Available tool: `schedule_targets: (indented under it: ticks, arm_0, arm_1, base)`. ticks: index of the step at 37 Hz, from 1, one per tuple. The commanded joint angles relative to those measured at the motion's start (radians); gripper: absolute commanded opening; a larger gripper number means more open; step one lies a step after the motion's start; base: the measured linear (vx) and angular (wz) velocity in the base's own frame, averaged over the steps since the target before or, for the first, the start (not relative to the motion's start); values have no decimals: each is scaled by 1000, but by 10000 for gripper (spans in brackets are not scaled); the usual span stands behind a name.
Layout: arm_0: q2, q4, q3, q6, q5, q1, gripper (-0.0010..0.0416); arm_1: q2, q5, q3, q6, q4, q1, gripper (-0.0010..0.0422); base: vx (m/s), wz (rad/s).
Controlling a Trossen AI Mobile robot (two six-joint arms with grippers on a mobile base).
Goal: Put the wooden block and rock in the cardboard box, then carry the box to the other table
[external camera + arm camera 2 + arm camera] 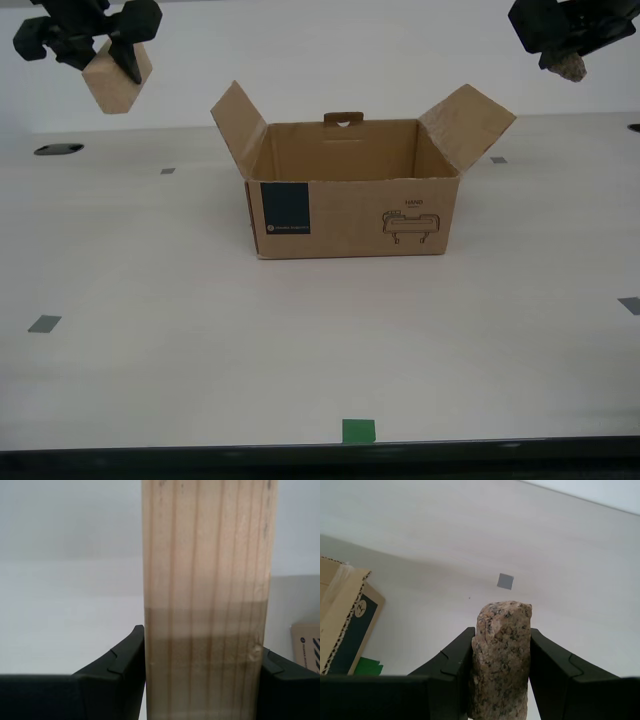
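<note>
The pale tan wooden block [207, 600] runs past both ends of the second wrist view, so its ends are unseen; the rough brownish-grey rock [566, 68] is half hidden behind my first gripper [570, 40] at the exterior view's top edge; small print on the brown cardboard box [350, 215] beside its dark teal label is too small to read.

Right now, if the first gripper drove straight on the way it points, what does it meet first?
Likely the bare smooth cream tabletop, near the small grey tape square. My first gripper holds the rough brownish-grey rock, which would land first. The brown cardboard box sits off to the side; depth is unclear.
</note>
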Motion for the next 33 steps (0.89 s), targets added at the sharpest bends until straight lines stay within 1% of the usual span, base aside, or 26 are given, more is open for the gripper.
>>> schedule_targets:
  ticks: [1, 5, 10, 12, 18, 21, 22, 25, 27, 33]
  arm_0:
    - [-15, -21, 9, 1, 3, 1, -1]
    - [-24, -49, 29, 2, 3, 1, -1]
    - [-35, -86, 69, 4, 2, 1, -1]
    - [-40, -101, 88, 5, 2, 2, -1]
    - [-66, -153, 148, 7, -1, 5, -1]
    - [-79, -184, 180, 12, -10, 6, -1]
    - [-84, -195, 193, 16, -17, 6, -1]
    - [-95, -223, 227, 27, -47, 6, -1]
    - [-103, -233, 244, 31, -55, 7, -1]
    - [-135, -249, 278, 35, -64, 22, -1]
  arm_1:
    - [-30, 23, 0, 10, 0, 0, -1]
    - [-58, 67, 0, 14, 0, 0, -1]
    - [-89, 140, 0, 17, 0, 0, -1]
    - [-101, 159, 0, 17, 0, 0, -1]
    - [-134, 161, 0, 16, -5, -2, -1]
    - [-150, 163, 0, 17, -6, -6, -1]
    - [-156, 168, 0, 17, -6, -6, -1]
    - [-174, 202, 0, 17, -4, -11, -1]
    - [-187, 220, 0, 17, 0, -16, -1]
    - [-230, 228, 0, 17, 1, -38, -1]
  base:
    - [0, 0]
    - [0, 0]
    - [0, 0]
    - [0, 0]
    - [0, 0]
    - [0, 0]
    - [0, 0]
    - [0, 0]
    - [0, 0]
    - [0, 0]
